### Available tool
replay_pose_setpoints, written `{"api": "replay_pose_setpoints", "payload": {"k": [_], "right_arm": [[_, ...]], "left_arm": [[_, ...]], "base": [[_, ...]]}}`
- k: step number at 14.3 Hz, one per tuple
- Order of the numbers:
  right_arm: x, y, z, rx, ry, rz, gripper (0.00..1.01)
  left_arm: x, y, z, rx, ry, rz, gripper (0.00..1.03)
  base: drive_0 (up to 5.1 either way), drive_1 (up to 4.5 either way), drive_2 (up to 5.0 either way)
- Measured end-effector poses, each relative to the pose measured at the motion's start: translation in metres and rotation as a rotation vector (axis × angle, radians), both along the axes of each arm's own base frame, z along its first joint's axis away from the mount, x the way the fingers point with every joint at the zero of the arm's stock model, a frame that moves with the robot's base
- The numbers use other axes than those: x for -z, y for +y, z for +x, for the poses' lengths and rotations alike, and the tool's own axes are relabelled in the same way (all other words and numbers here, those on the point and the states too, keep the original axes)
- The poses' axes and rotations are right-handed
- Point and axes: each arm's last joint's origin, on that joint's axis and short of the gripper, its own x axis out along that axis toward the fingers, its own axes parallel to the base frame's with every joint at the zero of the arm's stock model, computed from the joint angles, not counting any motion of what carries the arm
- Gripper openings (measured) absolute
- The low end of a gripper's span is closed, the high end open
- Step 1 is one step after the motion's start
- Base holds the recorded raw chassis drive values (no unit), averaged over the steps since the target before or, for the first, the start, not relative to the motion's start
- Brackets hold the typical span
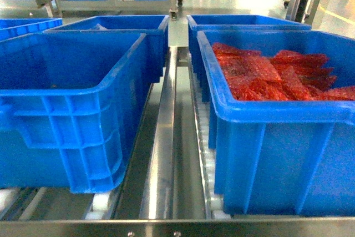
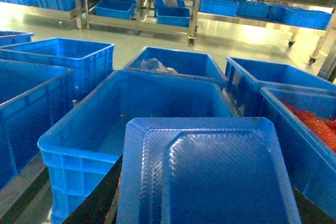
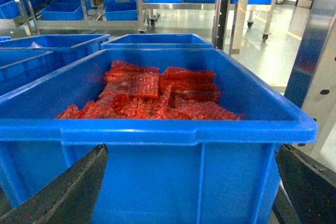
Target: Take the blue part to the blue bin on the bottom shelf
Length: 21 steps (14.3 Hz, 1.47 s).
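The blue part [image 2: 210, 177], a flat ribbed plastic tray, fills the lower middle of the left wrist view. My left gripper [image 2: 202, 216] is shut on it, and a dark finger [image 2: 100, 198] shows on each side of it. The part hangs at the near rim of an empty blue bin [image 2: 79, 145], which is the left bin [image 1: 72, 81] in the head view. The bins rest on the bottom shelf [image 1: 166, 154] with its steel rails and white rollers. My right gripper [image 3: 191, 182] is open, its fingers [image 3: 68, 192] spread in front of a bin's wall. Neither gripper shows in the head view.
The right bin [image 1: 266, 112] holds red bubble-wrap bags [image 3: 152, 95]. More blue bins [image 1: 116, 23] stand behind on the shelf, one holding a clear bag [image 2: 152, 65]. Racks with bins [image 2: 173, 14] line the far floor. A steel post [image 3: 315, 51] rises at the right.
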Motion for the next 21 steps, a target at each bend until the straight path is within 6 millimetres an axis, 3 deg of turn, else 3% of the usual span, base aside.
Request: {"api": "replay_pose_setpoints", "payload": {"k": [21], "right_arm": [[0.0003,0.0000,0.0000,0.000,0.003,0.000,0.98]], "left_arm": [[0.0001,-0.0001,0.0002,0.000,0.001,0.000,0.43]], "base": [[0.0,0.00,0.0]]}}
